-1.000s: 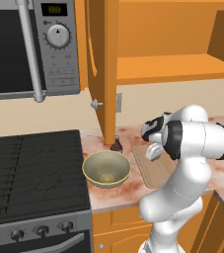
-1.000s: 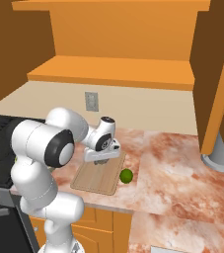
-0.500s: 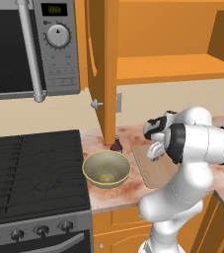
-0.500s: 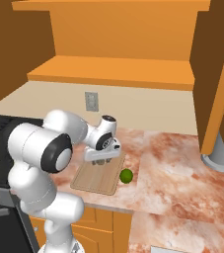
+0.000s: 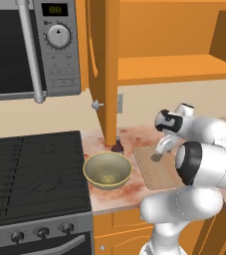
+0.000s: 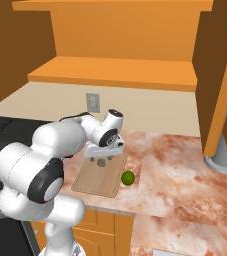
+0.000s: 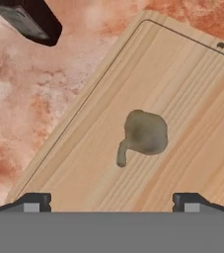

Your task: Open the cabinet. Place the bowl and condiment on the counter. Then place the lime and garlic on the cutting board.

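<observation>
And the gripper (image 7: pixel 111 200) hangs right over the cutting board (image 7: pixel 182 89), jaws spread wide and grasping nothing — the two dark fingertips (image 7: pixel 33 200) sit well apart at the bottom of the hand view. Between them, one garlic (image 7: pixel 144 133), a dull grey-brown lump with a short stub, lies on the wood, free of both fingers.

From the right base view, that single garlic (image 6: pixel 101 162) shows just under the gripper (image 6: pixel 104 151) on the one cutting board (image 6: pixel 101 174). One lime (image 6: pixel 128 177) sits beside the board's right edge; touching the board or just off it on the counter (image 6: pixel 175 170), I can't quite tell from here.

Over on the left base view, one bowl (image 5: pixel 107 170) rests on the counter (image 5: pixel 115 191) between the stove (image 5: pixel 35 169) and the cutting board (image 5: pixel 157 172) (glossy olive, nothing in it that I can make out). One condiment (image 5: pixel 117 145) bottle stands upright just behind the bowl, at the foot of the open cabinet (image 5: pixel 104 69) door. One silver knob (image 5: pixel 97 104) shows on that door; the shelf inside is bare orange wood.
</observation>
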### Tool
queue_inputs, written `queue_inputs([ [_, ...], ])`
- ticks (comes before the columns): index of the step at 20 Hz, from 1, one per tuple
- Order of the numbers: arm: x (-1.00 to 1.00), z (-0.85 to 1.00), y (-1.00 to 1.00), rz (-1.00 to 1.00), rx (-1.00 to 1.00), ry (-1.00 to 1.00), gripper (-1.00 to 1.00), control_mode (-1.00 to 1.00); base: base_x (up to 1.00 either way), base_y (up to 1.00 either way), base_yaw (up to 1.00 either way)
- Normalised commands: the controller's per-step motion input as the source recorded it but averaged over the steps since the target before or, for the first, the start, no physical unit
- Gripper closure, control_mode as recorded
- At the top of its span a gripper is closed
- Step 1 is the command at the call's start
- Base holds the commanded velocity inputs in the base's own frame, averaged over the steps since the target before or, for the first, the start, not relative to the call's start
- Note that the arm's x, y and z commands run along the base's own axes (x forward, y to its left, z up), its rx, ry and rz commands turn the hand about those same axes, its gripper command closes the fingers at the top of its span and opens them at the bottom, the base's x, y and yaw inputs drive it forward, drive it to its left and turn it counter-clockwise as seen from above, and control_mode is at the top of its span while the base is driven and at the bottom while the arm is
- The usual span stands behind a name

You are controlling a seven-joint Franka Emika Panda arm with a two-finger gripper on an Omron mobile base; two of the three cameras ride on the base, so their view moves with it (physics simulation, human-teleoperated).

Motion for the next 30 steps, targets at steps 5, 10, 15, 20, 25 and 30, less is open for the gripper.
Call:
queue_inputs([
  [5, -0.27, 0.54, -0.04, 0.0, 0.06, 0.0, -1.0, -1.0, 0.0, 0.0, 0.0],
  [10, -0.31, 0.42, -0.04, 0.0, 0.01, 0.0, -1.0, -1.0, 0.0, 0.0, 0.0],
  [15, -0.39, 0.3, -0.13, -0.01, 0.0, 0.0, -1.0, -1.0, 0.0, 0.0, 0.0],
  [20, -0.42, 0.17, -0.21, -0.05, 0.0, 0.0, -1.0, -1.0, 0.0, 0.0, 0.0],
  [25, -0.39, 0.12, -0.19, -0.11, 0.0, 0.0, -1.0, -1.0, 0.0, 0.0, 0.0],
  [30, -0.28, 0.0, -0.07, -0.14, 0.0, 0.0, -1.0, -1.0, 0.0, 0.0, 0.0],
])
